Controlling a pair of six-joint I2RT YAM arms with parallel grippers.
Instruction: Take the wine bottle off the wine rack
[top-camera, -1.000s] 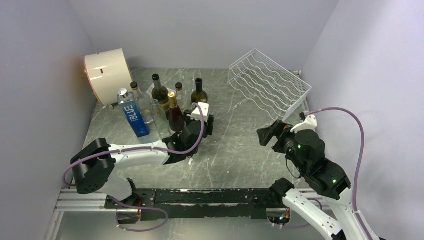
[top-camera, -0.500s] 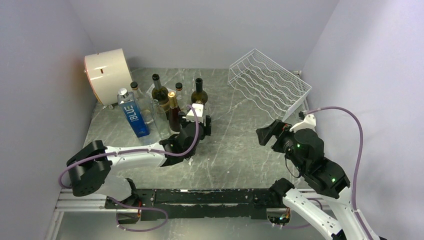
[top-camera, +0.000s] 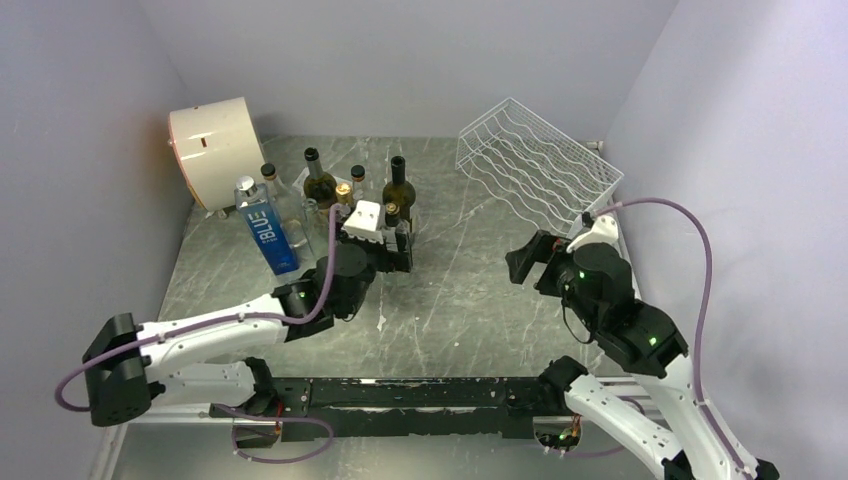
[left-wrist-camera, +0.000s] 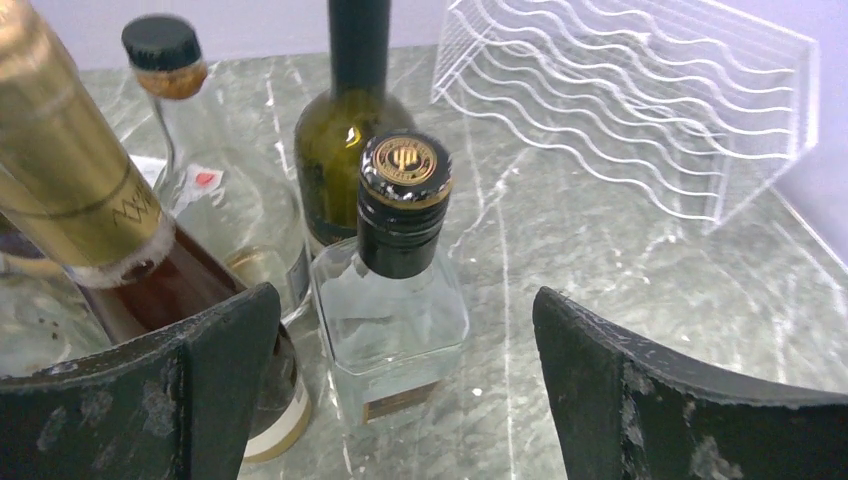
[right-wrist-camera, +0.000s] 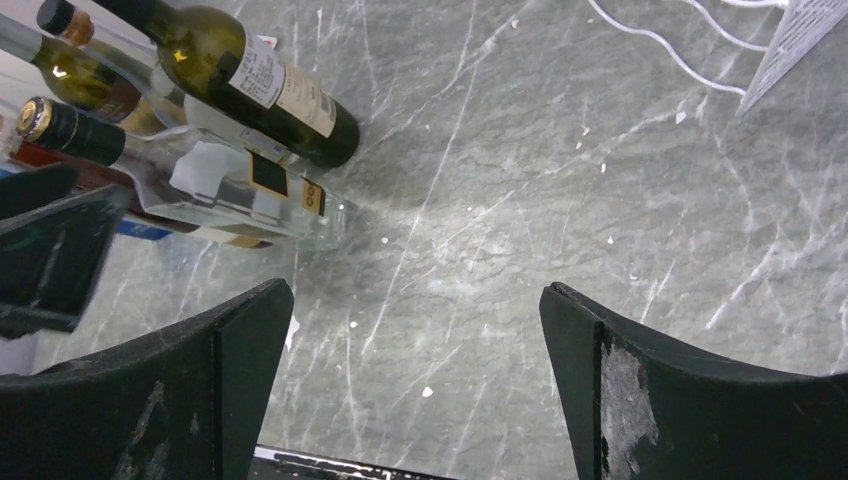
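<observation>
The wine bottle (left-wrist-camera: 400, 300), clear glass with square shoulders and a black cap bearing a gold emblem, stands upright on the grey marbled table (top-camera: 470, 300), well apart from the wine rack. Nearest the camera, the left gripper (left-wrist-camera: 402, 320) is held well above the table with its jaws spread wide to either side of this bottle, and neither finger touches the glass. The right gripper (right-wrist-camera: 415, 290) hangs over a bare stretch of table on the right, its jaws also spread wide and holding nothing. Just left of the wine bottle, partly behind the left finger, stands a brown bottle with a gold foil neck (left-wrist-camera: 90, 200). Behind the wine bottle is a dark green bottle (left-wrist-camera: 350, 150), and to that one's left a clear bottle with a black cap and a cork-coloured collar (left-wrist-camera: 200, 190). Further left in the top view stands a blue bottle lettered BLUE (top-camera: 268, 235). At the far right, the white wire wine rack (top-camera: 540, 165) leans tilted, its wavy rows facing the table. In the far left corner lies a cream drum (top-camera: 213, 145).
</observation>
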